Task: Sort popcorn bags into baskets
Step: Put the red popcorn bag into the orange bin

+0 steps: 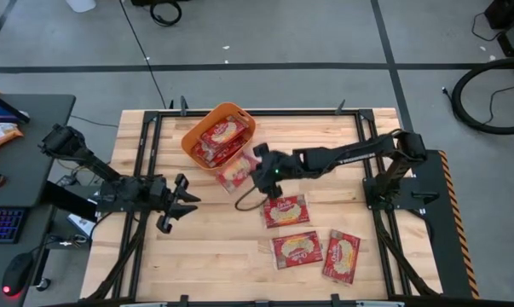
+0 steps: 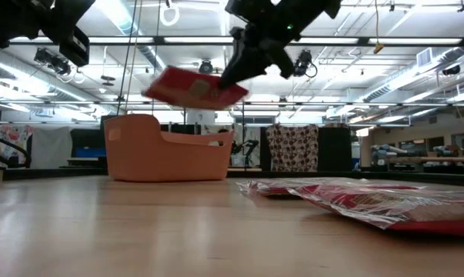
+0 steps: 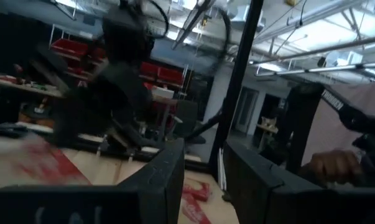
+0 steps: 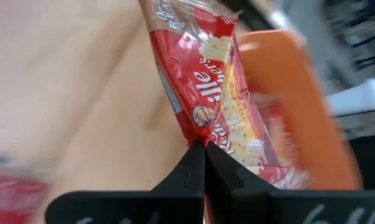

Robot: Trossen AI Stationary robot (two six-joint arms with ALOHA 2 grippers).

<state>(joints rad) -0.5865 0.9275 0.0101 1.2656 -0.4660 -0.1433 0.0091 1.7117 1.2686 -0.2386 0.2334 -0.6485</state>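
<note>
The orange basket (image 1: 191,138) stands near the table's far edge with red popcorn bags (image 1: 220,136) lying inside; in the low view the basket (image 2: 166,158) is left of centre. My right gripper (image 1: 258,173) is just to the right and near side of the basket, shut on one red bag (image 1: 236,171) that is in the air (image 2: 195,87). Three more bags (image 1: 285,211), (image 1: 297,248), (image 1: 342,256) lie flat on the table's near right part. My left gripper (image 1: 176,205) hovers open at the table's left side, holding nothing. My right gripper pinches the red bag by its edge (image 4: 198,138) between the two fingers (image 4: 188,168); only that edge sits at the fingertips. The bag is lifted clear of the table, nearly level with a slight tilt (image 2: 195,87), and reaches from the fingers toward the basket (image 4: 293,93).
The wooden table (image 1: 214,256) has bare room on its near left and middle. A black frame rail (image 1: 265,112) runs along the far edge behind the basket. Left of the table stands a dark desk (image 1: 35,111) with a keyboard and mouse. A person's hand (image 3: 333,165) shows beyond the table.
</note>
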